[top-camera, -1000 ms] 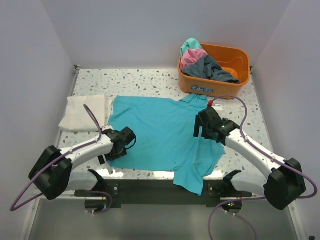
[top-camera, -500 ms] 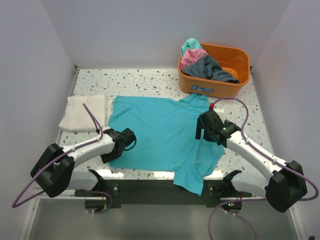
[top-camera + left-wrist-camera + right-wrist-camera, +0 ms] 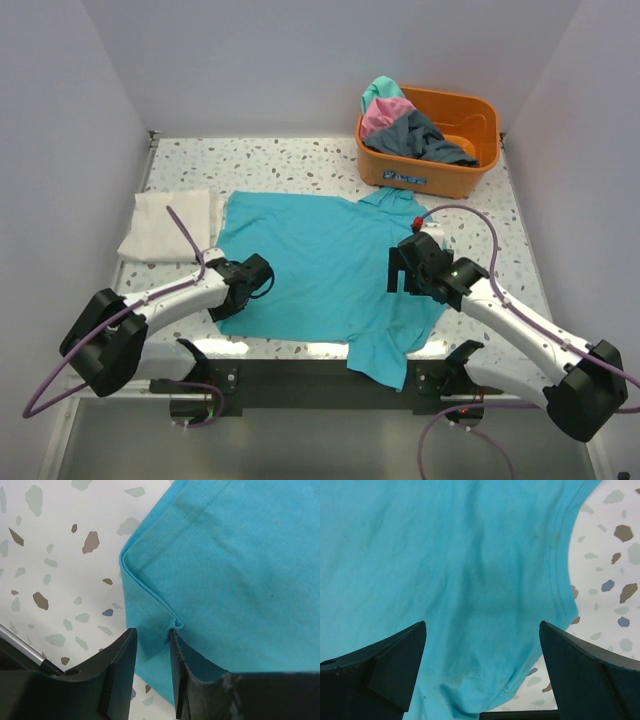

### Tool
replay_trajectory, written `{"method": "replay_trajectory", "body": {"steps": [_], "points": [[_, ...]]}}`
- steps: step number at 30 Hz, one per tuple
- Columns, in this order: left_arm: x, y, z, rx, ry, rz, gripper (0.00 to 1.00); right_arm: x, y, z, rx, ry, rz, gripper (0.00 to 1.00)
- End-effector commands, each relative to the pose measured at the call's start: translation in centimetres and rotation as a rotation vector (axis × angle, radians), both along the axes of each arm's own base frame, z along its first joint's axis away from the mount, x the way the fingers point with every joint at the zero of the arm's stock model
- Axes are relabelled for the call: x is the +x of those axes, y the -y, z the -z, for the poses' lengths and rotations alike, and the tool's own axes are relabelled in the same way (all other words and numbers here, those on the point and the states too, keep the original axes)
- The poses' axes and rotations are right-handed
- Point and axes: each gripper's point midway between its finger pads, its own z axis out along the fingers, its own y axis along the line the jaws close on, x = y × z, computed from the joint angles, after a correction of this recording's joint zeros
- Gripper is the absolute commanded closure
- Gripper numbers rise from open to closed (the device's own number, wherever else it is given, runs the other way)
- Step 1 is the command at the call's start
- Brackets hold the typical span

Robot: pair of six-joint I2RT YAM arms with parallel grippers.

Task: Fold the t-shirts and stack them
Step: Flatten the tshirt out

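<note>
A teal t-shirt (image 3: 320, 260) lies spread flat on the table, one sleeve hanging over the near edge. My left gripper (image 3: 226, 300) is at its near left corner. In the left wrist view the jaws (image 3: 152, 632) stand a narrow gap apart astride the folded hem (image 3: 150, 605), which puckers by one finger. My right gripper (image 3: 396, 272) hovers wide open over the shirt's right side, near its curved edge (image 3: 560, 580), with nothing between the fingers (image 3: 482, 625). A folded cream-white shirt (image 3: 170, 225) lies at the left. Pink (image 3: 385, 113), dark grey (image 3: 428, 137) and teal (image 3: 380, 92) shirts are heaped in the tub.
The orange tub (image 3: 440, 175) stands at the back right corner. Walls close in the left, back and right sides. Bare terrazzo table (image 3: 290, 160) shows behind the teal shirt and to its right (image 3: 490, 240).
My right gripper has moved a little nearer over the shirt's right side. My left gripper has shifted slightly at the near left corner.
</note>
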Motion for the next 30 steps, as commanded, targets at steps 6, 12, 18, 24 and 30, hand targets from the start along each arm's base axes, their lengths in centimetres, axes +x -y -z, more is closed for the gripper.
{"method": "replay_trajectory", "body": {"steps": [6, 12, 18, 24, 30], "points": [[0.8, -0.3, -0.4, 0.007, 0.068, 0.001, 0.70, -1.5, -1.4, 0.0, 0.012, -0.025, -0.043, 0.02], [0.7, 0.0, 0.0, 0.008, 0.038, 0.020, 0.74, -2.2, -1.5, -0.4, -0.015, -0.034, -0.063, 0.02], [0.6, 0.5, 0.5, -0.017, 0.017, 0.047, 0.75, -2.4, -1.6, -0.1, -0.026, -0.043, -0.070, 0.02], [0.5, 0.6, 0.7, -0.017, 0.010, 0.052, 1.00, -3.3, -2.0, -0.3, -0.013, -0.055, -0.099, 0.02], [1.0, 0.3, -1.1, -0.031, 0.080, 0.035, 1.00, -5.4, -4.1, 0.5, -0.023, -0.114, -0.225, 0.06]]}}
